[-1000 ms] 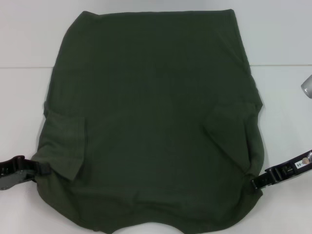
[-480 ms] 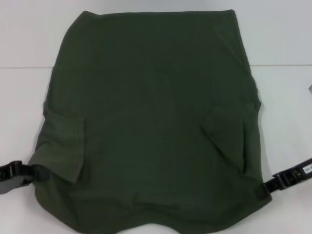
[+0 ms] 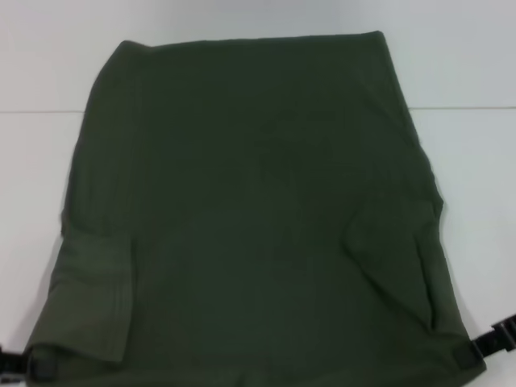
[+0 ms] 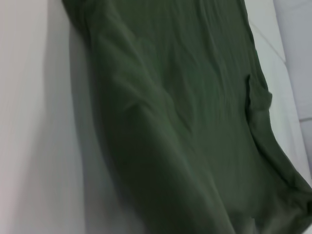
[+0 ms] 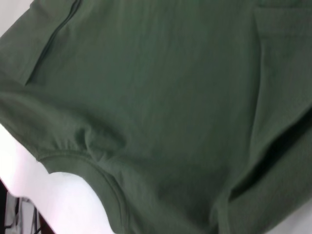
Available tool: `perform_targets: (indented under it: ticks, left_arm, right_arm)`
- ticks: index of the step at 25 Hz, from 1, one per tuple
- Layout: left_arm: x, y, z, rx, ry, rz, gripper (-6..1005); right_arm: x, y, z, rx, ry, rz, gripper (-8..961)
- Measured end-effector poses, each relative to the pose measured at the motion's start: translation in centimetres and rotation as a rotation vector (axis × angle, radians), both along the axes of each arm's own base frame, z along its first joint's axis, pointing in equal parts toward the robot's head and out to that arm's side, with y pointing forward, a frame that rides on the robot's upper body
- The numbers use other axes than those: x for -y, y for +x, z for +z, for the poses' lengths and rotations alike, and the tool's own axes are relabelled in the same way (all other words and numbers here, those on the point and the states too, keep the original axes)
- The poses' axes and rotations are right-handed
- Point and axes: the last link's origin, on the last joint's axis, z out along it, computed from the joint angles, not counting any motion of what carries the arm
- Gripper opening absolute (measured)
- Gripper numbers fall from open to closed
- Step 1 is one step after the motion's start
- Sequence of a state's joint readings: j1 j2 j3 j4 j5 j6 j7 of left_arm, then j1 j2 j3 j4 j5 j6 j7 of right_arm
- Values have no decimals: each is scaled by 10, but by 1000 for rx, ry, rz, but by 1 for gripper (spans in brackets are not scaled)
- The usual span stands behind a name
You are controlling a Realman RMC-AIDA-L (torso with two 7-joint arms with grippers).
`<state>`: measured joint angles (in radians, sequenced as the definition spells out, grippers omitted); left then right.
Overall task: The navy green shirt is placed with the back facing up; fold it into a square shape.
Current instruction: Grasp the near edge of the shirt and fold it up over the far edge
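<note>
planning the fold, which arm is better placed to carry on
Neither alone: left gripper and right gripper each sit at a near corner of the navy green shirt, so both.

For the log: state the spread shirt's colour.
Plain dark olive-green fabric shirt, no pattern showing; clearest in the head view.

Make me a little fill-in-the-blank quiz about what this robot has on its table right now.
1. The garment spread on the white table is a dark olive-green ____.
2. Both of its short sleeves are folded ____ onto the body.
3. The left claw and right claw sit at the two ____ corners of the shirt, closest to the robot.
4. The side facing up shows ____ lettering.

Missing words: shirt; inward; near; no
</note>
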<state>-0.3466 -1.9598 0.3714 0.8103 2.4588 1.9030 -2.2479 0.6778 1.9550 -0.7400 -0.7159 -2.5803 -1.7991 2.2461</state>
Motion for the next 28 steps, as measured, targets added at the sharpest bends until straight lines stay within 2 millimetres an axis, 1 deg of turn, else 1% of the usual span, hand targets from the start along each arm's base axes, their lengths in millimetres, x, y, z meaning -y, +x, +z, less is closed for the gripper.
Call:
perform_targets:
  ticks: [4, 6, 7, 9, 10, 11, 12, 14, 16, 19, 21, 24, 26, 28]
  left_arm:
    - [18, -3, 3, 13, -21, 3, 45]
    - [22, -4, 4, 17, -27, 2, 45]
    - [22, -4, 5, 17, -26, 0, 45]
    - [15, -1, 7, 20, -20, -18, 45]
    - [9, 3, 7, 21, -18, -34, 45]
    - [1, 7, 8, 24, -15, -50, 45]
    - [-10, 12, 10, 24, -12, -66, 45]
    - [-28, 21, 10, 20, -5, -74, 45]
    - [-50, 30, 12, -2, 6, -72, 45]
    - [-76, 43, 18, -37, 22, -72, 46]
    - [-95, 54, 24, -60, 42, -80, 46]
    - [-122, 66, 32, -102, 81, -75, 46]
    - [-139, 73, 34, -136, 113, -63, 46]
    - [-157, 77, 33, -188, 161, -48, 46]
  right_arm:
    - [11, 6, 2, -14, -34, -9, 71]
    - [16, 8, 2, -27, -41, -10, 74]
    - [16, 8, 3, -40, -34, -8, 76]
    - [13, 4, 3, -80, -8, 1, 79]
    - [11, 0, 2, -117, 11, 8, 81]
    - [5, -11, 2, -188, 44, 20, 82]
    - [5, -11, 2, -188, 44, 20, 84]
    - [-1, -25, 4, -286, 78, 35, 87]
    - [-4, -37, 7, -376, 102, 49, 91]
    - [-9, -50, 16, -476, 145, 64, 96]
    - [-15, -53, 25, -509, 203, 60, 99]
    - [-34, -49, 42, -523, 351, 32, 104]
    - [-51, -43, 50, -495, 480, 1, 108]
    - [-68, -35, 52, -457, 601, -33, 111]
